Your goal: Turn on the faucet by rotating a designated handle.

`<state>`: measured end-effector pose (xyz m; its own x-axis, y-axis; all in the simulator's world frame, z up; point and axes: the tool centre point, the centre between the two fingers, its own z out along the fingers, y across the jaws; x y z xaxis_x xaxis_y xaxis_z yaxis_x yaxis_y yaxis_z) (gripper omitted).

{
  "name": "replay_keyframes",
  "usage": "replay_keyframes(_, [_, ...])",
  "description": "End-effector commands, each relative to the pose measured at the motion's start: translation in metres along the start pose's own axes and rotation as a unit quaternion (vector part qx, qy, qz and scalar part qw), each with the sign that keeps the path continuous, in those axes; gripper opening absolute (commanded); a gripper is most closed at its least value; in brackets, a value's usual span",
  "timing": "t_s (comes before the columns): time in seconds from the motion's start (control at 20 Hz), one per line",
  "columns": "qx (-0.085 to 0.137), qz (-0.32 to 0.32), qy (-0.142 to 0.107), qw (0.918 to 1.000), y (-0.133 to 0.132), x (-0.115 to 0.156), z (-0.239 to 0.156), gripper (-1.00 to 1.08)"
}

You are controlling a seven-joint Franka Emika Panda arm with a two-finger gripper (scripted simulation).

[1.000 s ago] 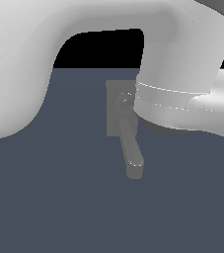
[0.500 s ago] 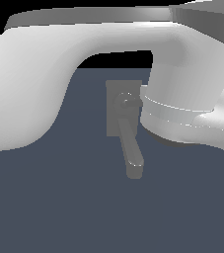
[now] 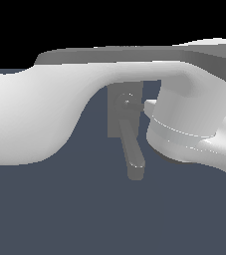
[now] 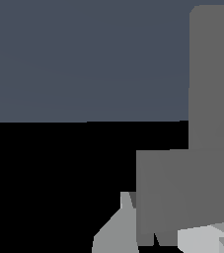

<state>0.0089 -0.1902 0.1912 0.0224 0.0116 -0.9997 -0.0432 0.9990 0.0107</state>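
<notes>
Across the exterior view, much is covered by the white arm [image 3: 59, 109]; behind it the grey faucet [image 3: 126, 117] is seen near the middle, its handle [image 3: 133, 157] hanging down toward the dark blue-grey floor [image 3: 84, 214]. No desk is shown, and black void lies beyond.

At the wrist view, a grey block of the faucet [image 4: 202, 148] is set close against the tool [image 4: 155, 237], one finger [image 4: 116, 230] just beside it. Whether the tool is wide or narrow cannot be told. An approach to the handle is judged likely; contact must be settled before rotation.
</notes>
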Motion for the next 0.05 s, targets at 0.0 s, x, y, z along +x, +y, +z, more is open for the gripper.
replay_keyframes(0.0, [-0.006,0.005,0.011,0.9999,0.0037,0.0195,0.0021,-1.00])
